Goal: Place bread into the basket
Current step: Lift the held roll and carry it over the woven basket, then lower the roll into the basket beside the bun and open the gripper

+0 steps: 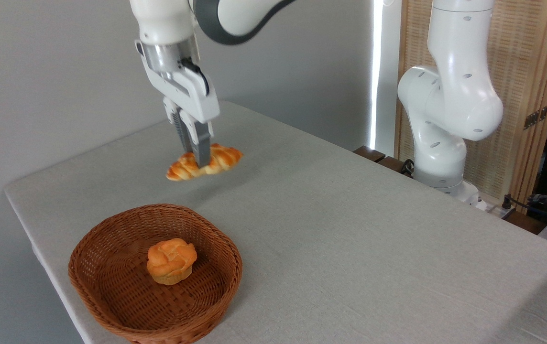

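White two-finger end effector [196,157] is pointing straight down, fingers pinching the long braided golden-orange bread [205,162] across its middle. Jaws are standing only as far apart as the loaf is thick. Bread is hanging clear of the bench [350,229], roughly level, one pointed end sticking out left of the fingers, the other out right, slight motion blur on it. Its shadow is falling on the grey cloth just below. Shallow reddish-brown woven wicker basket [225,248] is sitting near the front-left bench corner, below and left of the loaf, well apart from it. Round knotted orange bun [171,261] is resting in the middle of the basket floor. White arm base [445,124] is standing at the far right edge of the bench.
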Controlling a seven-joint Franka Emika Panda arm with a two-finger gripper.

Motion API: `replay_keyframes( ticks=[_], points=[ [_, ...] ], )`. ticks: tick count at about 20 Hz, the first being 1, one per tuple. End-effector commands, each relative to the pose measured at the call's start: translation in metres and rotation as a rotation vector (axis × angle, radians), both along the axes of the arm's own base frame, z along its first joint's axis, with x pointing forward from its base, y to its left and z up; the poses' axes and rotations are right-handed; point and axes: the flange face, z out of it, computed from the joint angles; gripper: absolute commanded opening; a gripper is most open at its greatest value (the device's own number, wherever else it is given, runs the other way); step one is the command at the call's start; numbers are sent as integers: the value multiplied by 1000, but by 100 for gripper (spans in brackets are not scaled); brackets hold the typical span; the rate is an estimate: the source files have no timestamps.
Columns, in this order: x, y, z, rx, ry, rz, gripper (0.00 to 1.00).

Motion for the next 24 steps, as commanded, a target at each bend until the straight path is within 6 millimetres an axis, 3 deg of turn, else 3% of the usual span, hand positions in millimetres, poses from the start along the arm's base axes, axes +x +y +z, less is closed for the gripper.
replay_keyframes(
  ticks=[1,6,9,12,13,14,15,16,24],
  points=[
    [28,21,27,-49,-155,56,33],
    [60,39,30,-87,-329,109,37],
    [72,46,24,-68,-389,32,37],
    [85,61,13,-59,-413,45,46],
    [88,61,11,-61,-428,49,52],
    [91,64,8,-61,-439,55,64],
    [93,63,7,-63,-448,57,92],
    [94,68,8,-61,-452,64,100],
    [97,72,1,-49,-443,68,100]
  ],
)
